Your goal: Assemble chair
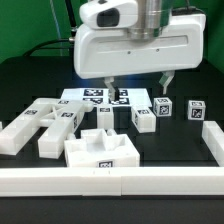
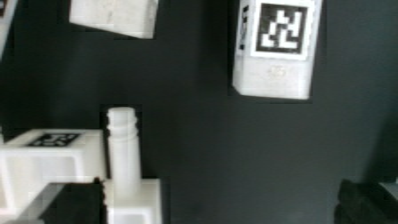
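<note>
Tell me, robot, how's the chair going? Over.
Gripper open, holding nothing. Chair pieces loose on the table. Marker board near gripper.

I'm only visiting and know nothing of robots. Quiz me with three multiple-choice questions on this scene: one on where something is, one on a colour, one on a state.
1. On which side of the exterior view do the small cubes lie?
A left
B right
C at the very front

2. What colour is the table?
A black
B white
C green

3. How is the gripper?
A shut on a cube
B open, holding nothing
C shut on nothing

Answers:
1 B: the cubes sit at that view's right.
2 A: black shows between the white parts.
3 B: its fingers stand wide apart above the parts, with nothing between them.
</note>
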Controlling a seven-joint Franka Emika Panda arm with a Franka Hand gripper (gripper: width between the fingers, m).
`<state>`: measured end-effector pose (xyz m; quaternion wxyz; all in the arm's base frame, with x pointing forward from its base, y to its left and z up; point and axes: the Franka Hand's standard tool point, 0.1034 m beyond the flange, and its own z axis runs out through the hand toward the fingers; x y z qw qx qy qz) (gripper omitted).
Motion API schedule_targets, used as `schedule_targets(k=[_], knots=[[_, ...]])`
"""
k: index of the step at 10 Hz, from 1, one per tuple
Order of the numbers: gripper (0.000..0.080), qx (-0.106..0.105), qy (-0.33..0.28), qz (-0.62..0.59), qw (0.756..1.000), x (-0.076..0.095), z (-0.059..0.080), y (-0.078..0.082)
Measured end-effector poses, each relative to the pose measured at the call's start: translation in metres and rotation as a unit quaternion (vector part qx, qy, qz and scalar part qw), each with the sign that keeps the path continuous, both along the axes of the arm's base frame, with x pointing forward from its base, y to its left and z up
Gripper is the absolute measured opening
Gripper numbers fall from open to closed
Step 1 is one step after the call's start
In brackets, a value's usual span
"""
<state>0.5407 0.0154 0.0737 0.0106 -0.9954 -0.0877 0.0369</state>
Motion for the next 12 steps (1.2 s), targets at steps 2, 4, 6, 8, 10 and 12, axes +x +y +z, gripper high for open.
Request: schedule_targets(k=[2,4,6,8,10,12], knots=[[0.0649,0.002,-0.015,0.023,1.000,0.031,-0.004,-0.014],[0.0649,0.007,-0.026,0.021,0.999,0.047,-0.001,-0.014],[0.0649,0.007,-0.025,0.022,0.999,0.045,-0.002,-0.013],[0.0649,0.006,-0.026,0.025,0.999,0.046,-0.004,-0.015],[0.0649,0.004,-0.026,0.029,0.999,0.056,-0.017,-0.027],[0.0649,0.004,-0.032,0.027,0.999,0.064,-0.023,-0.028]])
